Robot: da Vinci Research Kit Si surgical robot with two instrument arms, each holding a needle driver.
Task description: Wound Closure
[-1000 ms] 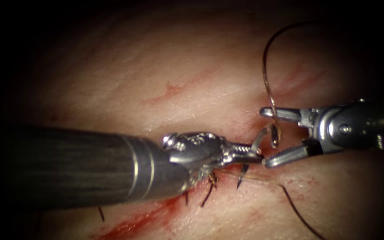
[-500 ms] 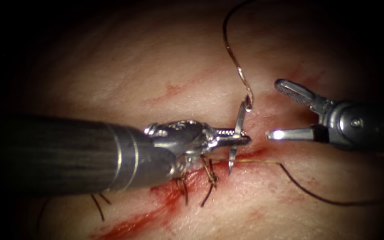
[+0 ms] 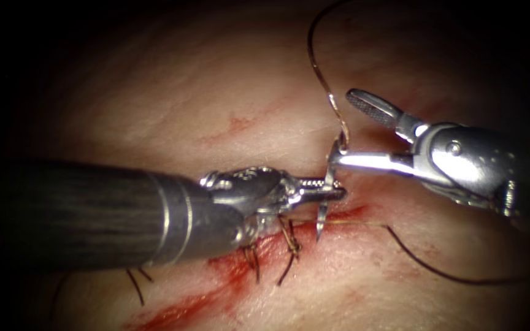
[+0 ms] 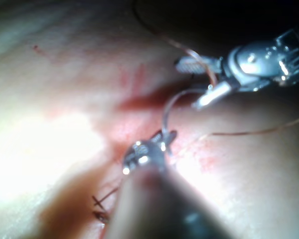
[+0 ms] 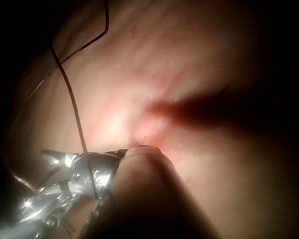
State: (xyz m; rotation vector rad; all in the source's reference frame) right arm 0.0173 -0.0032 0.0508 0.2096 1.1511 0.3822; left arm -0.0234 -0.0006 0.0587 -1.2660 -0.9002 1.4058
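Above the cut (image 3: pixel 228 270), the left tool (image 3: pixel 332 191) pinches the needle (image 3: pixel 326 190) mid-curve, clear of the tissue (image 3: pixel 154 122), while the right tool (image 3: pixel 345 125) gapes around its thread (image 3: pixel 317 67) end.

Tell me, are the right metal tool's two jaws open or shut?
Open: the right tool has its jaws spread wide beside the curved steel needle.

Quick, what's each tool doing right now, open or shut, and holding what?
Left tool: shut on the needle, mid-curve, above the cut.
Right tool: open, holding nothing, jaws beside the needle's thread end.
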